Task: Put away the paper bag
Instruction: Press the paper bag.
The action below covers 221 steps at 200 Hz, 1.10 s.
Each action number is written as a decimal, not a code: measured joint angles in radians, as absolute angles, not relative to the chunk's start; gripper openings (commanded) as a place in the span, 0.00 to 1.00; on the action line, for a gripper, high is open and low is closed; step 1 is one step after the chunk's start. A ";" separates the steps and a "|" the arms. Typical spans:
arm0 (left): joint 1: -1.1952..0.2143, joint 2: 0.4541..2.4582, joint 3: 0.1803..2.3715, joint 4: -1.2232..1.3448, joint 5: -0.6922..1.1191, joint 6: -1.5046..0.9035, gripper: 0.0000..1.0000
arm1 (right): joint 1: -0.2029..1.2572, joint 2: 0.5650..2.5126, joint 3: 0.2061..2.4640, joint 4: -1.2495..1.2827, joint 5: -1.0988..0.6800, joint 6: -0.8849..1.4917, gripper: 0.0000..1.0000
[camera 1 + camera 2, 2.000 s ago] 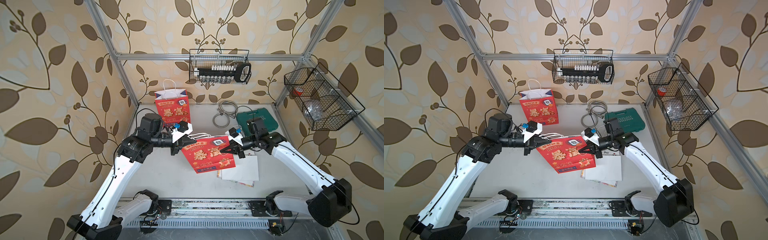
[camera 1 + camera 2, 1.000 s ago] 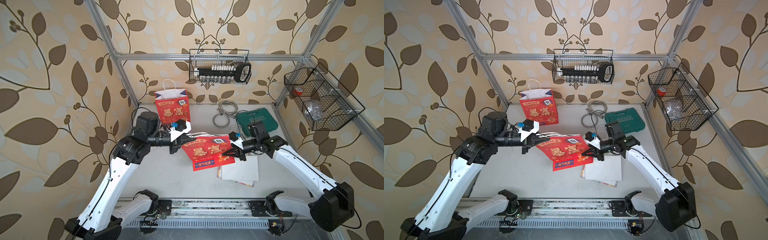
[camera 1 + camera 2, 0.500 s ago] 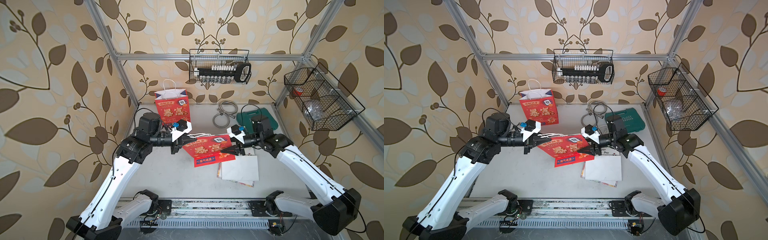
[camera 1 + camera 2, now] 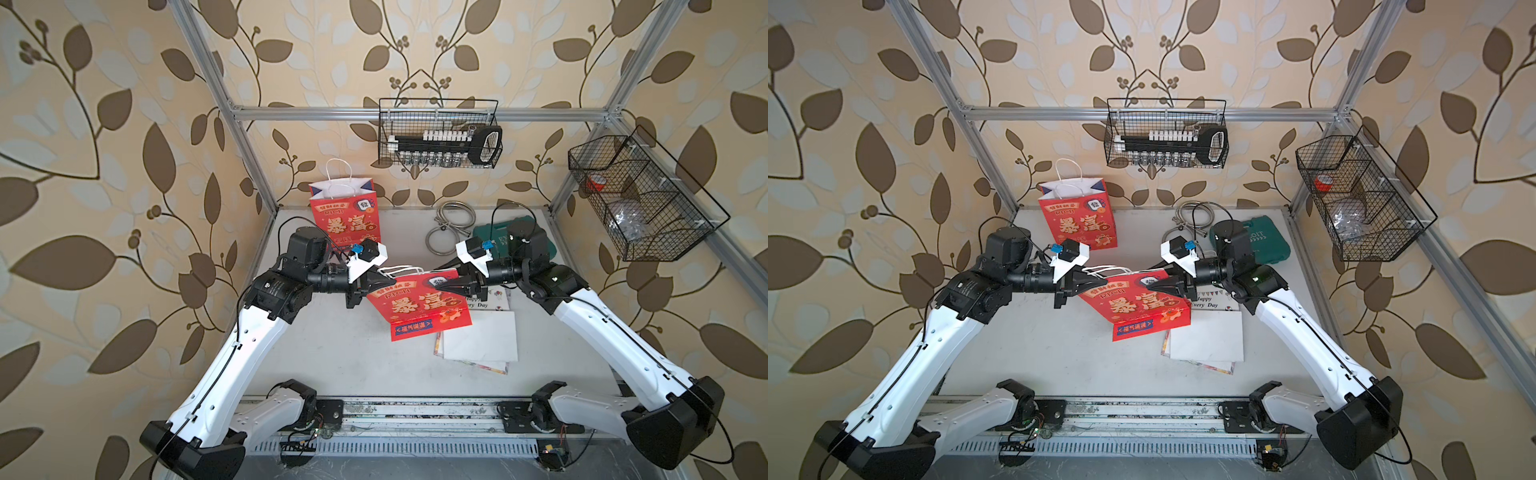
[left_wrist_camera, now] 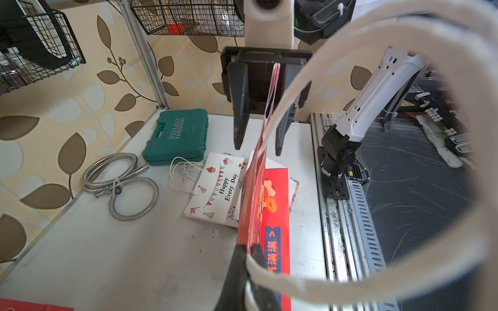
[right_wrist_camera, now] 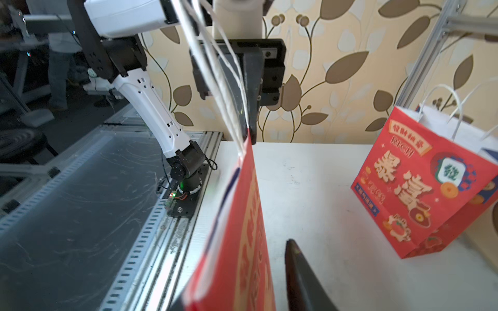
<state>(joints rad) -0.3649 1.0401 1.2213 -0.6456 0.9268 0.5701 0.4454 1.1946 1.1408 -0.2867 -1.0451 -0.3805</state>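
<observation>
The folded paper bag (image 4: 415, 309) hung above the counter (image 4: 332, 357), one top corner pinched in the left jaws, while the right jaws, clamped a second earlier, stood slightly spread astride its other edge, probably regripping before stowing.

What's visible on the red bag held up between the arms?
The red paper bag is folded flat: gold characters, "RICH", a blue strip near the base, white cord handles at the top. It is held tilted, printed face to the front. The left claw is shut on one top corner; the right claw straddles the other, jaws apart.
</observation>
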 measured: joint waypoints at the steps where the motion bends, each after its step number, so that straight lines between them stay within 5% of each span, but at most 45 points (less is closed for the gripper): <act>1: -0.365 1.041 1.221 -0.646 0.927 0.570 0.00 | 0.445 1.195 1.141 -0.286 -1.045 -0.380 0.00; 33: -0.365 1.054 1.221 -0.646 0.927 0.569 0.02 | 0.445 1.208 1.139 -0.258 -1.061 -0.356 0.00; 48: -0.365 1.055 1.221 -0.644 0.922 0.566 0.60 | 0.437 1.207 1.124 -0.217 -1.070 -0.329 0.00; 64: -0.365 1.055 1.220 -0.638 0.903 0.540 0.98 | 0.414 1.204 1.081 -0.132 -1.091 -0.278 0.00; 170: -0.326 0.691 0.611 -0.215 0.687 0.036 0.99 | 0.306 1.224 0.893 0.044 -1.172 -0.171 0.00; 221: -0.325 0.673 0.415 0.073 0.646 -0.142 0.99 | 0.294 1.185 0.909 0.041 -1.211 -0.137 0.00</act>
